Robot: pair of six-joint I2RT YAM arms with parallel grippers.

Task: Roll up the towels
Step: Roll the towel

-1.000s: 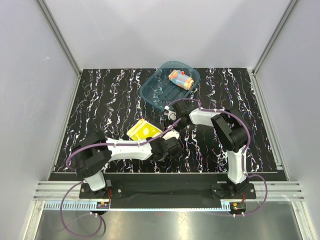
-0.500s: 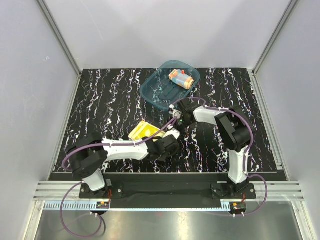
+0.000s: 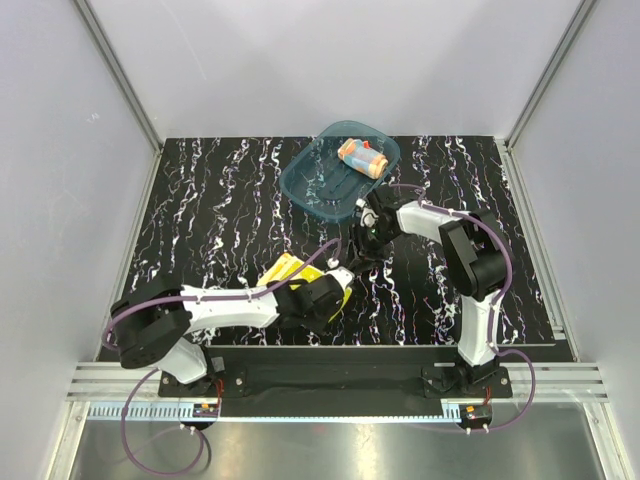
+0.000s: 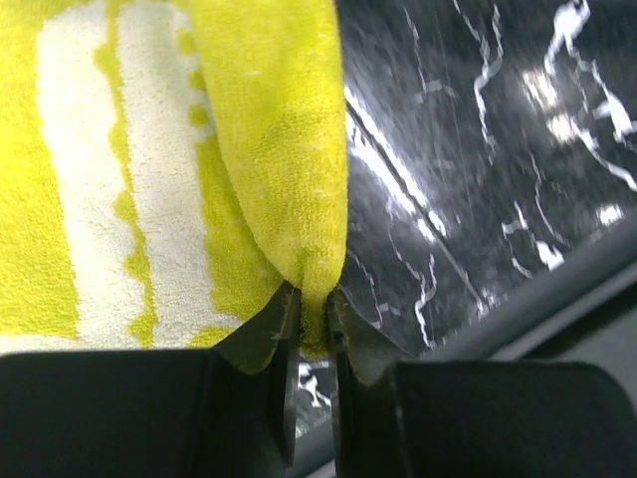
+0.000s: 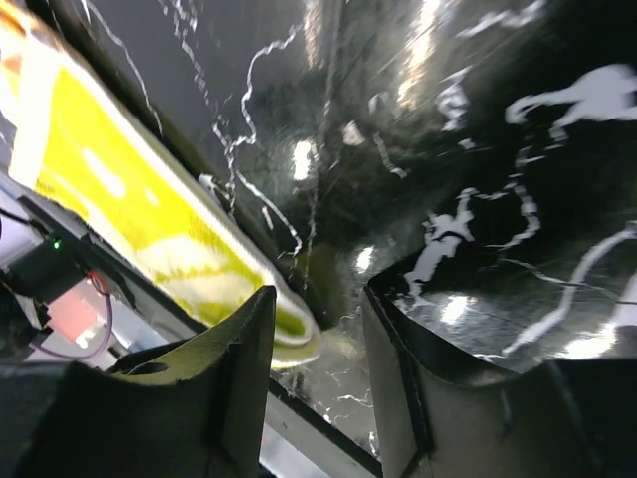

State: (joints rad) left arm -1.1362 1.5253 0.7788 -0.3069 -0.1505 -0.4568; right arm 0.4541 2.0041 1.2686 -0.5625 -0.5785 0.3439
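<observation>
Nearest you, well to the near side of the teal tub (image 3: 300,190), you had the left gripper (image 4: 314,309) pinched narrow on a doubled edge of the yellow towel (image 4: 269,149). The towel lay partly folded on the marbled table (image 3: 200,230). Only a thin lip of cloth sat between the jaws, so a sideways tug could probably have pulled it free and let the fold spring open. A lift rather than a turn would likely have dragged the whole towel further from the tub instead of rolling it.

Between that towel and the tub, your right gripper (image 5: 318,329) stood partly wide and empty, close to the towel's end. Had it closed off-line, it might have bunched the cloth or struck the left gripper working just beside it.

Farthest, inside the tub, the dotted towel (image 3: 361,157) appeared rolled.
</observation>
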